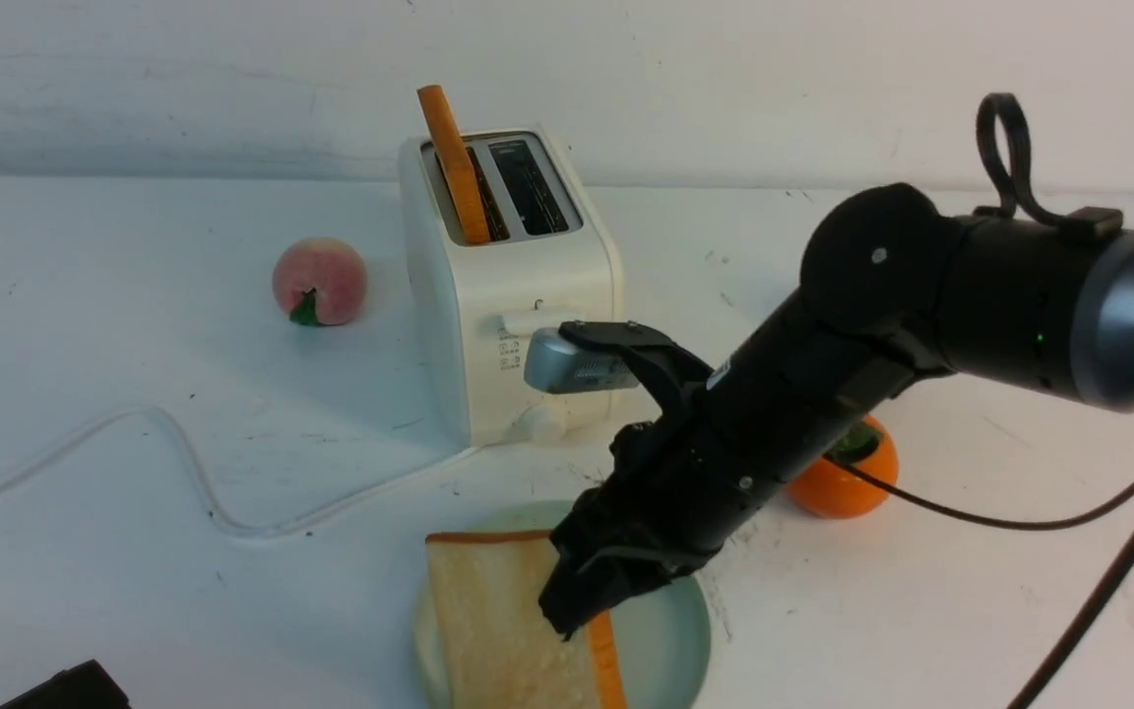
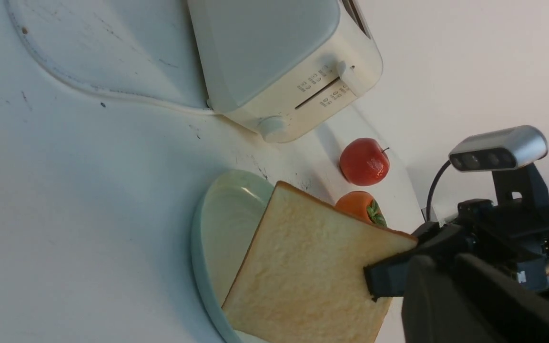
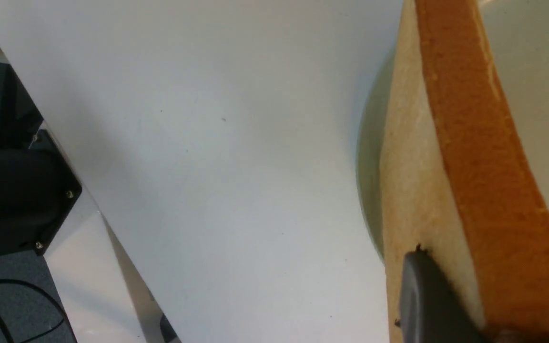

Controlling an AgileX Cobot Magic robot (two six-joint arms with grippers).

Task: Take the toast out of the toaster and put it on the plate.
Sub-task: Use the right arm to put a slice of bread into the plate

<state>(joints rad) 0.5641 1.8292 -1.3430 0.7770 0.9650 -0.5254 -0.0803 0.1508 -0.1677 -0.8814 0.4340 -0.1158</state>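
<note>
In the lower left corner of the front view, only a dark tip of the left gripper (image 1: pixel 75 689) showed; its fingers were a blur in the left wrist view, but they were shut. At the bottom centre, a slice of toast (image 1: pixel 518 630) was tilted over the plate (image 1: pixel 667 630), one side raised; the right gripper (image 1: pixel 567 615) reached down from the right of the frame, its fingers grasping the slice near the raised side, one of them against its pale face; the far finger was hidden. The pale blue-green plate rested on the white surface (image 1: pixel 232 620).

Right of centre, an orange persimmon (image 1: pixel 848 483) sat partly behind the right arm; a white cord (image 1: pixel 262 532) curved from the left edge to the toaster (image 1: pixel 439 325), which stood upright in the upper middle. A second slice (image 1: pixel 456 167) leaned in the toaster's left slot, much of it sticking out; the right slot held nothing visible. At the upper left, a pink peach (image 1: pixel 320 281) lay apart from the toaster; a red apple (image 2: pixel 364 162), seen in the left wrist view, sat near the persimmon; behind everything rose a pale wall (image 1: pixel 724 89).
</note>
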